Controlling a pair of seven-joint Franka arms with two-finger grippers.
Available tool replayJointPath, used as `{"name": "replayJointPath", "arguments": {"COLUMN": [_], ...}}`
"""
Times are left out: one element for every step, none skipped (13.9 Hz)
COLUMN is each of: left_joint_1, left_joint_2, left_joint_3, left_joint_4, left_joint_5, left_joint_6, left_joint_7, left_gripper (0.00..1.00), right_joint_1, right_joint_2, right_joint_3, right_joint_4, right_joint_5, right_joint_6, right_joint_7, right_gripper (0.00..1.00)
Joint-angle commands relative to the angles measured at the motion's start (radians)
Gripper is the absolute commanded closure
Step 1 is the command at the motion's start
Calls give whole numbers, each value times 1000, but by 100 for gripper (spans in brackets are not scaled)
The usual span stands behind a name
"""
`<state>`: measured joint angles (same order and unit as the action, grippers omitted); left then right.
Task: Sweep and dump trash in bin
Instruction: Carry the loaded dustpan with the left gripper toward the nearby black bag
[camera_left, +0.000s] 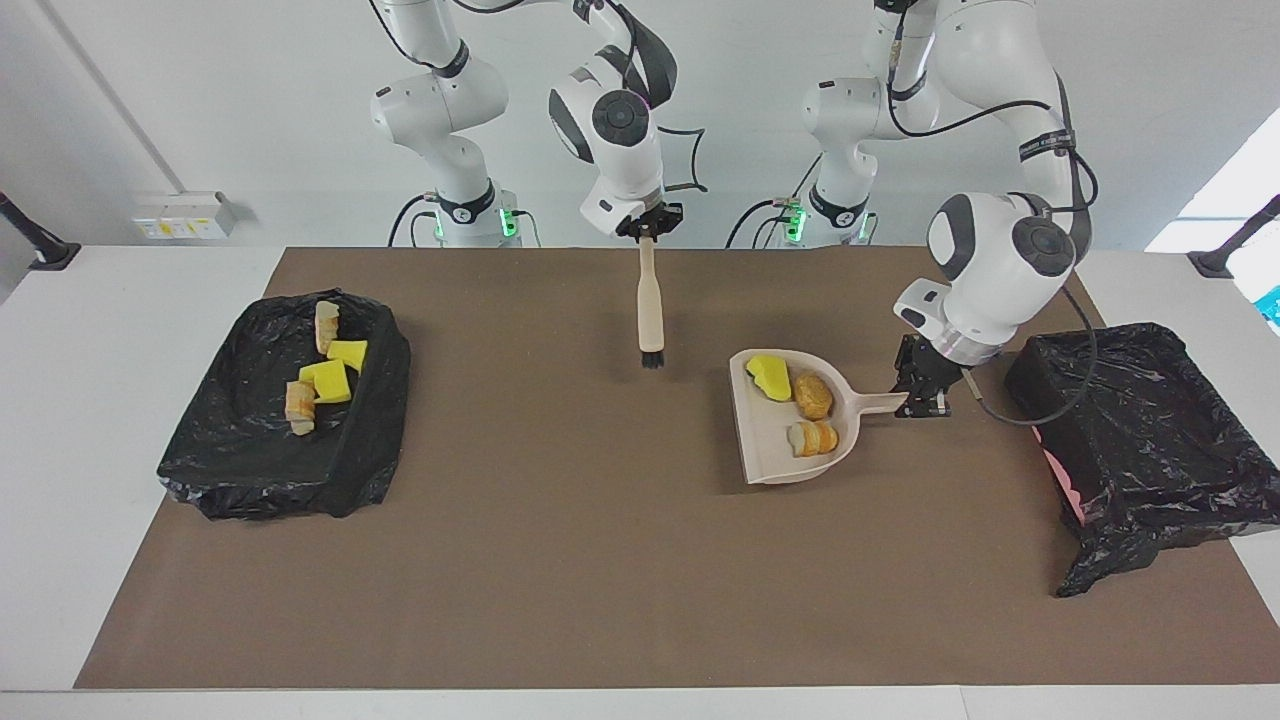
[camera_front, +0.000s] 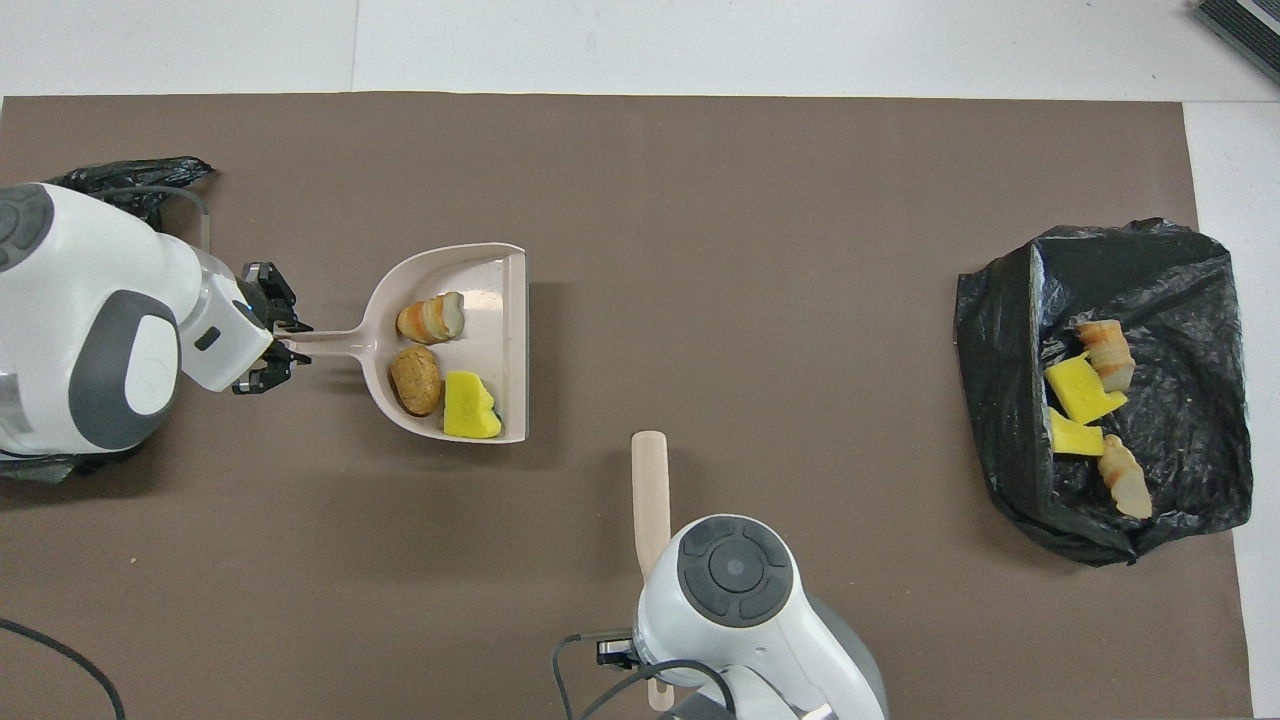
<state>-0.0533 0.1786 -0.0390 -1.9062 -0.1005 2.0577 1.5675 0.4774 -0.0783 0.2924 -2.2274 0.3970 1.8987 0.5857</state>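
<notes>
The left gripper (camera_left: 925, 398) is clamped on the end of the dustpan's handle and holds the dustpan (camera_left: 760, 440) up over the brown mat (camera_left: 560, 560), just beside the black-lined bin (camera_left: 1150, 440) at the left arm's end of the table. Three pieces of trash ride in the pan: a yellow sponge piece (camera_left: 771, 379), a brown rounded lump (camera_left: 814, 396) and an orange-and-beige lump (camera_left: 812, 437). The pan's open edge points away from that bin, toward the middle of the mat.

The right gripper (camera_left: 648, 228) is closed on the handle of a hand brush (camera_left: 649, 305), which is held roughly level with its dark bristles down, over the mat beside the dustpan, toward the right arm's end.

Farther toward the right arm's end, well apart from the dustpan, a second black-lined bin (camera_left: 250, 470) holds more trash (camera_left: 325, 378): yellow sponge pieces and beige-orange lumps.
</notes>
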Motion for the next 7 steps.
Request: {"name": "replayJointPath", "arguments": {"left_joint_1": [65, 88, 111, 142, 165, 199, 237], "left_joint_2": [27, 27, 24, 24, 24, 24, 25], "left_joint_3": [-9, -7, -1, -1, -1, 1, 1], "left_joint_4": [146, 186, 231, 267, 291, 312, 331], "left_joint_5": [-12, -8, 8, 40, 66, 74, 74], "left_joint_6": [-140, -175, -226, -258, -266, -283, -304], "left_joint_7": [66, 95, 120, 159, 219, 255, 282], "left_gripper": [100, 100, 100, 100, 100, 100, 100], "right_joint_1": [30, 71, 98, 122, 144, 145, 145], "right_joint_2": [-14, -5, 23, 38, 43, 45, 37], "right_joint_3": [1, 1, 1, 1, 1, 1, 1], "right_joint_4": [-15, -20, -26, -35, -37, -43, -69], "right_joint_5": [25, 26, 26, 26, 26, 25, 25], "right_joint_6": [14, 29, 80, 104, 133, 150, 155], "right_joint_7": [55, 83, 112, 124, 125, 115, 105], "right_gripper": [100, 100, 100, 100, 100, 100, 100]}}
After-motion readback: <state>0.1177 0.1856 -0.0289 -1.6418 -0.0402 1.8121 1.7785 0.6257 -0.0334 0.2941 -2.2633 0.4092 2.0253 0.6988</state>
